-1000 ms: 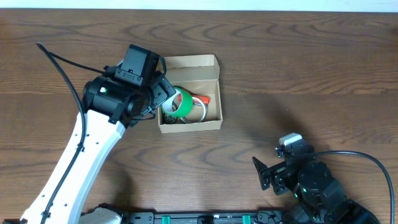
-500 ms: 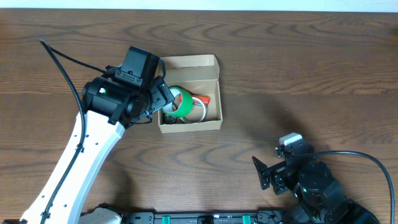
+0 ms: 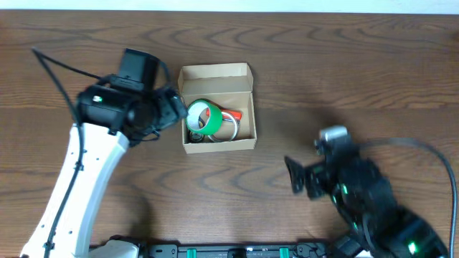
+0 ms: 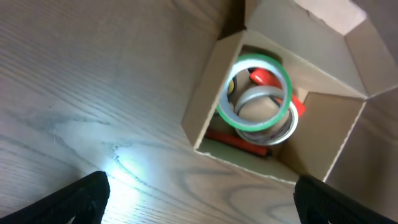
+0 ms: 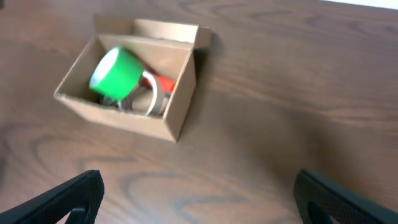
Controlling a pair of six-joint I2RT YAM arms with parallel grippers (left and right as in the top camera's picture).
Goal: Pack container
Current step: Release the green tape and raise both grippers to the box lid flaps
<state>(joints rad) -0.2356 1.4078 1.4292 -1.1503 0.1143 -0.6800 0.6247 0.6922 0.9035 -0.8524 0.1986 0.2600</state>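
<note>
Container (image 3: 219, 145) left of centre on the wooden tabletop (image 3: 344, 64), a bit toward the far side. Sits open, flap lid (image 3: 215, 72) folded back along the far edge. Pretty full: green tape roll (image 3: 208, 119) tilted up at the left end and poking above the rim, with a clear-ish roll (image 3: 232, 129) and something red (image 3: 231, 115) lower down to its right. Can't tell what the red bit is tbh.

Left tool (image 3: 178, 112) right by the container's left wall, blurry from overhead, so can't say whether touching. Fingers (image 4: 81, 196) spread wide apart, gripping nothing.

Right tool (image 3: 295, 183) way off at the near right, well apart from the container. Fingers (image 5: 68, 196) also wide apart with nothing between them. Looks across bare wood toward the container.
</note>
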